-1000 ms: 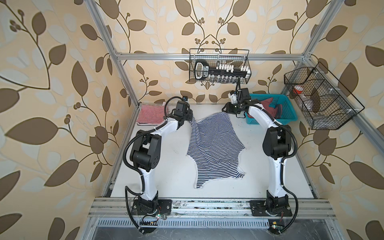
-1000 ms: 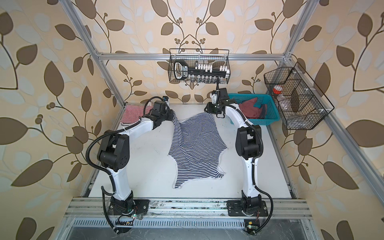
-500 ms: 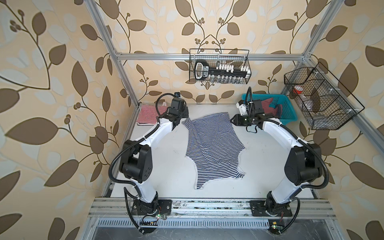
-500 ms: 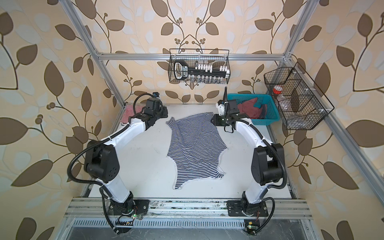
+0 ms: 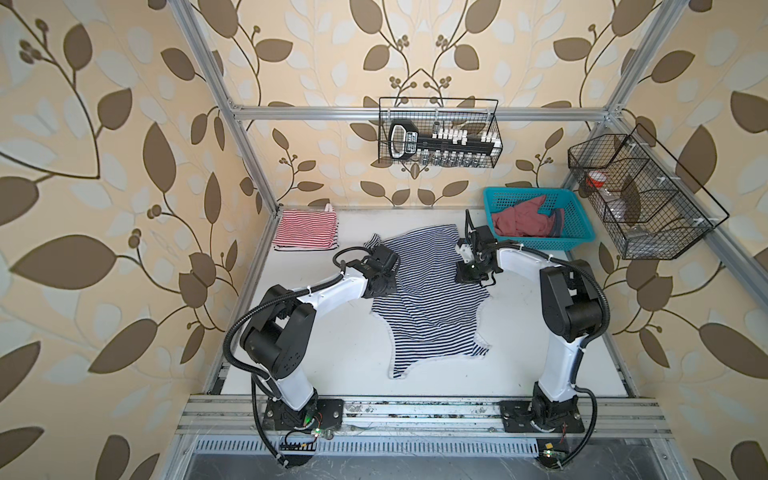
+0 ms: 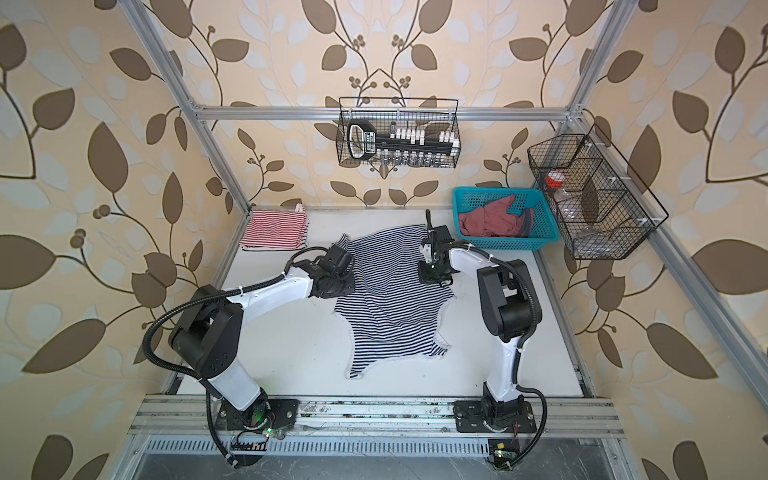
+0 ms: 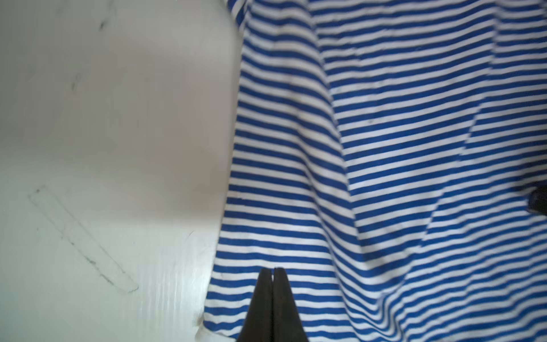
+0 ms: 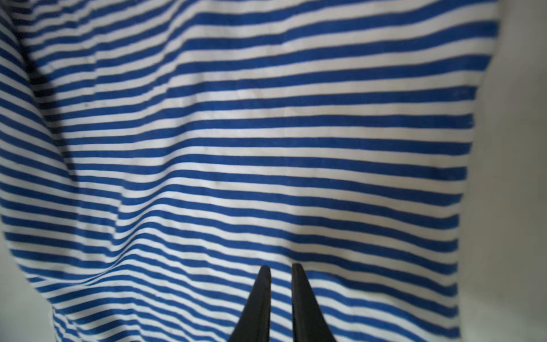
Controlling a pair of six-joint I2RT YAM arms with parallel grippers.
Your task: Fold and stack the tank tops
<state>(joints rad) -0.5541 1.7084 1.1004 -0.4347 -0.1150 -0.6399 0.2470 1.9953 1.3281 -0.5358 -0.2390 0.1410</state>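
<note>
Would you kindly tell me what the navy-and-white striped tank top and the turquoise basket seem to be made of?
Navy-and-white striped tank top: soft knit fabric, probably cotton jersey, matte; it drapes in limp folds. Turquoise basket: likely moulded plastic, smooth-looking; rigid lattice walls, uniform colour.

The navy-and-white striped tank top (image 5: 428,299) is soft, matt knit cloth, rumpled. Under it, the white counter (image 5: 340,353) looks smooth, faintly glossy and scuffed. Beside the top, the turquoise basket (image 5: 557,221) is perforated plastic. Behind the top, the frame rail (image 5: 311,111) is brushed metal.
</note>
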